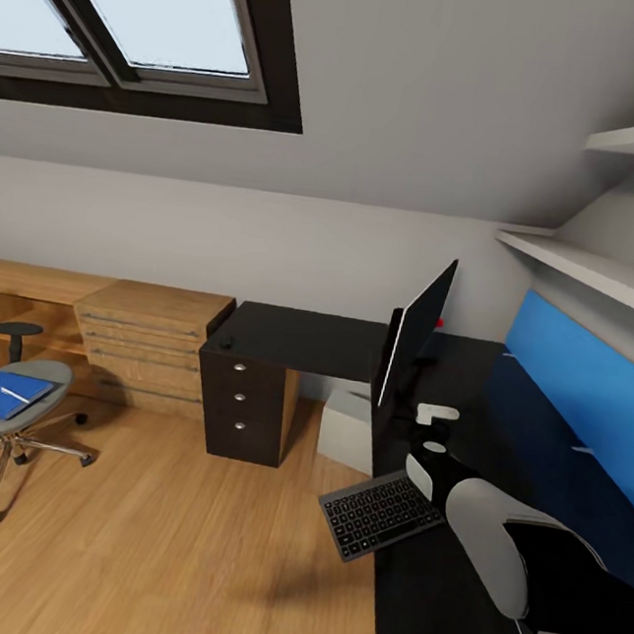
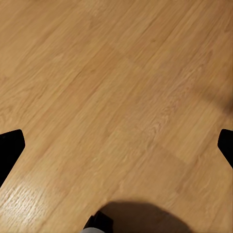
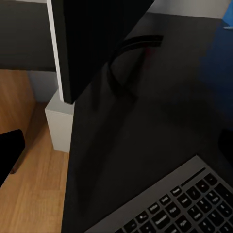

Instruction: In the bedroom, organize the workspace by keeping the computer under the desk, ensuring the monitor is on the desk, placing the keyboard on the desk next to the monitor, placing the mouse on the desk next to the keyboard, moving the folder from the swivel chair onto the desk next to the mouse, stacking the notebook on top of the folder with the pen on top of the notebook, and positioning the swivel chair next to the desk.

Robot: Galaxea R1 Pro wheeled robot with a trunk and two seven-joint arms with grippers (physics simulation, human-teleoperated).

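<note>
Keyboard step in hand: right gripper (image 1: 436, 418), jaws spread and empty, hovers above dark flat keyboard (image 1: 381, 514) overhanging black desk (image 1: 442, 590) edge near thin black monitor (image 1: 416, 331). Next: push keyboard fully on. Left gripper's state: open, empty.

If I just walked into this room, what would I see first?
Probably the big skylight window up in the slanted ceiling. Next, the black desk with its thin monitor standing on it and the keyboard poking over the desk's edge, close to the robot's right arm. Over at the left, a grey swivel chair stands on the wooden floor with a blue folder on its seat.
</note>
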